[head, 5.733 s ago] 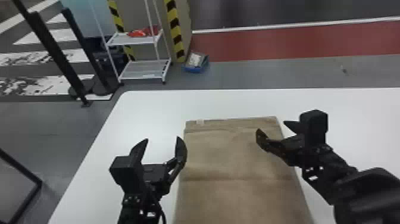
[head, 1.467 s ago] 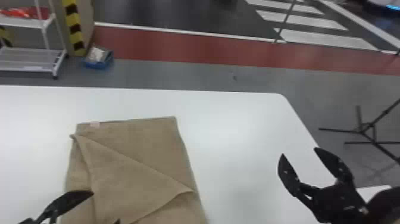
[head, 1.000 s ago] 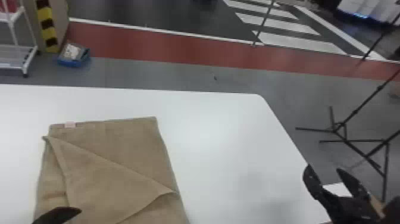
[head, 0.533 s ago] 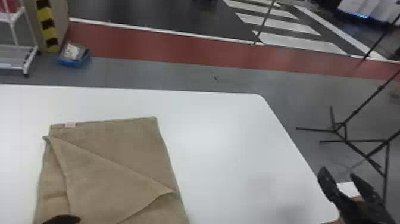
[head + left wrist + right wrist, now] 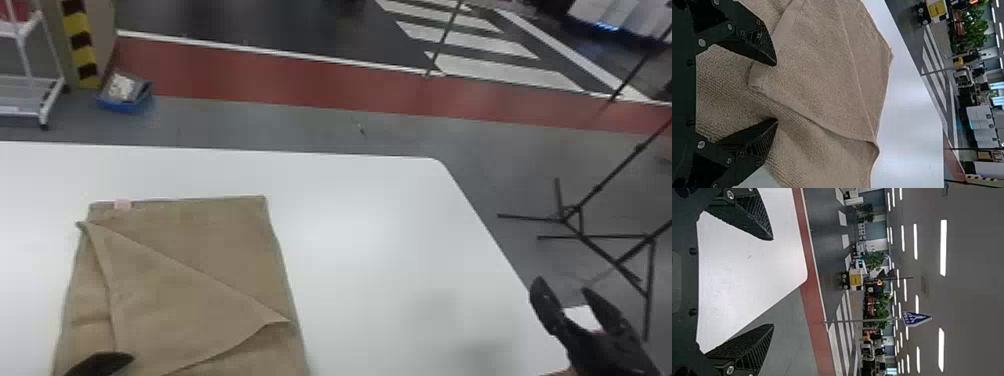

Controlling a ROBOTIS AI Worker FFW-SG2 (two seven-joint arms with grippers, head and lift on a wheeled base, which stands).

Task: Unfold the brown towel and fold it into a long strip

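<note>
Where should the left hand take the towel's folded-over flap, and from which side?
I'd take the flap by its near corner, coming in level from the robot's side, one finger under and one over. That corner lies ahead of the left hand, between its open fingers, and its hemmed edges are free of the layer below, so a lone pinch looks feasible.

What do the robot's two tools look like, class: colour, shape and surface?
The left tool and right tool are both black. Each has two fingers tapering to points, with ridged patches, and round silvery screw heads nearer the base.
</note>
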